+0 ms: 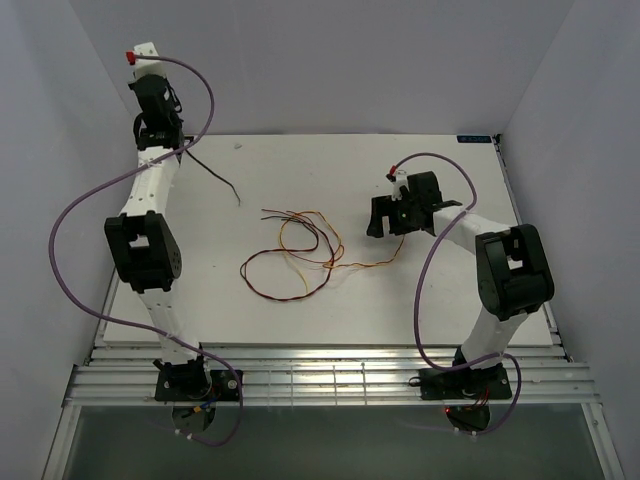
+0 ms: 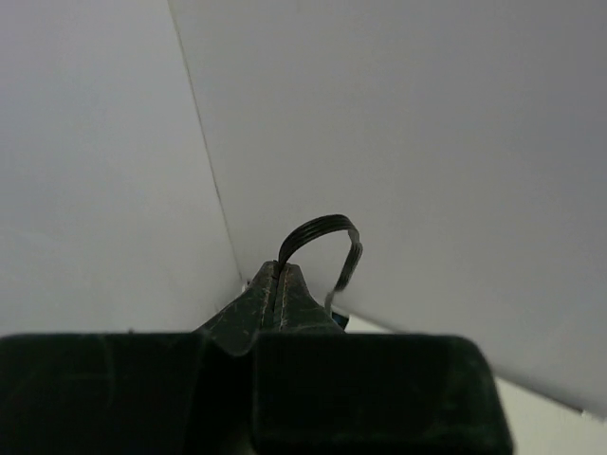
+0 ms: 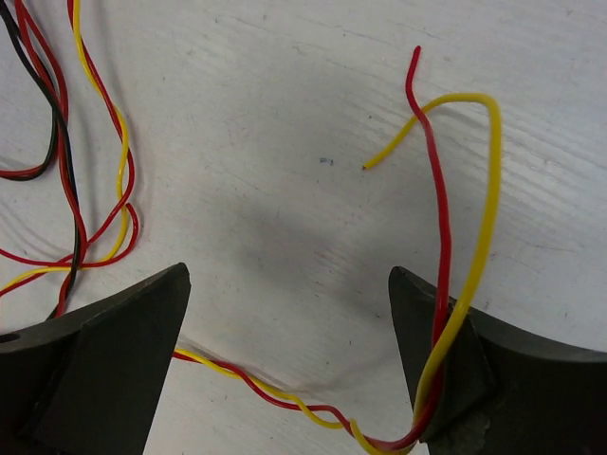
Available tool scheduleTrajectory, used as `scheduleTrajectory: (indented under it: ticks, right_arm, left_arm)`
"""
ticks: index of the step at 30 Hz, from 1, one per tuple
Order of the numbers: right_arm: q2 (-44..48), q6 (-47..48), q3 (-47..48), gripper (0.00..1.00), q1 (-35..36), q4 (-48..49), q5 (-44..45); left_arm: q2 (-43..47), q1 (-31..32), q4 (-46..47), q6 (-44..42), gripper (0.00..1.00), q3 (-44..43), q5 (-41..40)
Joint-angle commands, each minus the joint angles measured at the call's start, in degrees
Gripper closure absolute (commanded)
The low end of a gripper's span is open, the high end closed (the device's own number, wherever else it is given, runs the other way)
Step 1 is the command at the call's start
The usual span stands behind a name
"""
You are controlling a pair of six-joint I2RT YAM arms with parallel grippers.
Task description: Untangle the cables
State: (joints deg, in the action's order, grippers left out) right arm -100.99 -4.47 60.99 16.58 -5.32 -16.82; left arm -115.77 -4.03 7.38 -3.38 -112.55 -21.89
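Observation:
A loose tangle of thin red, yellow, black and dark red-brown cables (image 1: 295, 255) lies mid-table. A twisted red and yellow pair (image 3: 285, 403) runs from it to the right. My right gripper (image 1: 380, 222) is open and low over that pair's free ends. In the right wrist view the gripper (image 3: 289, 284) straddles bare table, and the red and yellow wires (image 3: 446, 284) cross its right finger (image 3: 446, 379). My left gripper (image 1: 168, 135) is raised at the back left, shut on a black cable (image 1: 215, 178) that trails down to the table. The left wrist view shows that cable (image 2: 322, 227) looping out of the closed gripper (image 2: 278, 270).
White walls enclose the table on the left, back and right. The left gripper faces the back left wall corner (image 2: 204, 161). A slatted metal rail (image 1: 330, 380) runs along the near edge between the arm bases. Thick purple cables (image 1: 60, 250) hang off both arms.

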Motion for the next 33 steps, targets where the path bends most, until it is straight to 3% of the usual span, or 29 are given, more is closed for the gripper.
scheduleTrajectory:
  ticks: [1,8,11,22,26,27,30,33]
  right_arm:
    - [1.93,-0.80,3.87,0.10,0.30,-2.05,3.89]
    - [6.94,-2.21,5.10,0.10,0.30,-4.25,8.20]
    - [8.35,-2.21,5.71,0.10,0.21,-5.66,11.36]
    - [11.25,-2.74,5.89,0.10,-0.14,-9.71,14.00]
    - [12.22,-2.83,5.37,0.10,-0.23,-9.88,14.36]
    - [12.66,-2.83,5.19,0.10,-0.23,-9.88,14.71]
    - [13.27,-3.44,4.93,0.10,-0.32,-9.88,15.85]
    - [13.89,-5.02,4.40,0.10,-0.76,-9.97,16.56]
  left_arm:
    - [-0.15,0.25,-0.70,1.26,1.00,6.81,0.18]
    - [-6.83,0.17,-10.27,7.50,0.99,8.75,-4.21]
    - [-7.81,0.08,-12.56,9.96,0.93,11.03,-3.51]
    - [-9.84,-0.45,-26.10,22.44,0.98,15.95,1.75]
    - [-8.51,-0.45,-27.50,23.33,0.57,18.33,4.93]
    - [-8.08,-0.45,-28.98,23.50,0.39,18.25,5.27]
    - [-5.53,-0.45,-30.66,24.20,0.16,18.24,6.42]
    - [-1.07,-0.45,-31.63,24.64,0.04,18.77,9.05]
